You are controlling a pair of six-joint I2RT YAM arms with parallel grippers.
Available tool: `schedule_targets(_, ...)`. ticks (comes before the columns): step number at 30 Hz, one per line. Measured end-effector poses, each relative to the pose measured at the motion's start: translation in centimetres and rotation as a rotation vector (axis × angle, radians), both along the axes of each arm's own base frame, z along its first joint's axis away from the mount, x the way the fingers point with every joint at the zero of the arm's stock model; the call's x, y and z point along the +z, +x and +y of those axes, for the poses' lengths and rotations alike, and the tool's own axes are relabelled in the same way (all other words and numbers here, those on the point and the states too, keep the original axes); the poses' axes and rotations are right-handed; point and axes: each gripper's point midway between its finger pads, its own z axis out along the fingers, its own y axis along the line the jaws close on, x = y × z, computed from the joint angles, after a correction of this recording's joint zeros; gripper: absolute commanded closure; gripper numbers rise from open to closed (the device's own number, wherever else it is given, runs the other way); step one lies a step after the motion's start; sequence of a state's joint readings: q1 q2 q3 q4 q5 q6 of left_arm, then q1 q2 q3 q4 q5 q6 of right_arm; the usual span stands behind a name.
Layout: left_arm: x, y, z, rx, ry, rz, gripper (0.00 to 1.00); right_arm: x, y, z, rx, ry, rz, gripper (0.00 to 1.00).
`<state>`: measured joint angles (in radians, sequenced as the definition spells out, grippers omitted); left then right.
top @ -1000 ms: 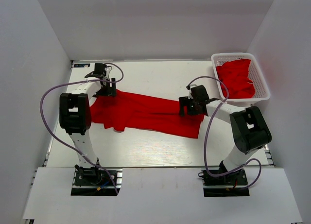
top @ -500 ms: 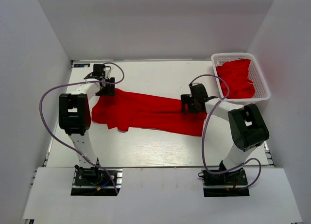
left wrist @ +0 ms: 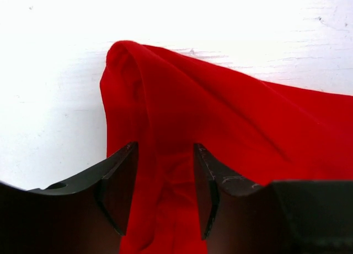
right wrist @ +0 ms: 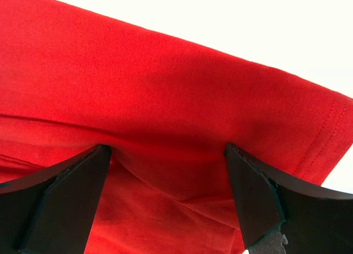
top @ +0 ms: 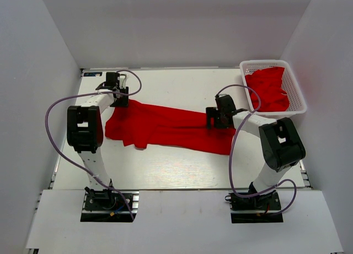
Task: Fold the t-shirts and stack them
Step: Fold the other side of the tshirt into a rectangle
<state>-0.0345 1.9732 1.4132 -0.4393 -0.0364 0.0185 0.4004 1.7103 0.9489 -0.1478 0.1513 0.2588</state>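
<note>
- Top external: t-shirt [top: 165, 127] spread at centre; white basket [top: 298, 90] at 2 o'clock.
- Left gripper [left wrist: 165, 149] straddles its bunched fold; whether it pinches, cannot tell.
- Right gripper [right wrist: 166, 149] spread wide on t-shirt.

The left gripper [left wrist: 165, 160] drew its jaws in around a raised fold at the far left corner of the spread t-shirt [top: 165, 127], and the cloth's left edge crept slightly rightward. The right gripper [top: 218, 119] edged a little right and farther back along the shirt's far edge.
</note>
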Motion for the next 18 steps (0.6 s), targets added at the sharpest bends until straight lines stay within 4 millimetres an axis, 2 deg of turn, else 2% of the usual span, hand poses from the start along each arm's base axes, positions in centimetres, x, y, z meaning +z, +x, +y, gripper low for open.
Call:
schedule_targets(1, -0.1, 0.0, 0.0, 0.000, 0.001, 0.003, 0.45, 0.0, 0.0, 0.0, -0.001, -0.002, 0.001, 0.10)
schedule_targets(7, -0.1, 0.0, 0.0, -0.008, 0.001, 0.004, 0.61, 0.0, -0.2, -0.3, -0.009, -0.014, 0.010, 0.10)
schedule_targets(13, -0.3, 0.2, -0.6, -0.031, -0.022, 0.001, 0.60, -0.1, -0.3, -0.6, -0.018, -0.027, 0.017, 0.10)
schedule_targets(18, -1.9, 0.4, -0.7, -0.039, -0.027, 0.035, 0.60, -0.1, -0.4, -0.8, -0.022, -0.034, 0.022, 0.10)
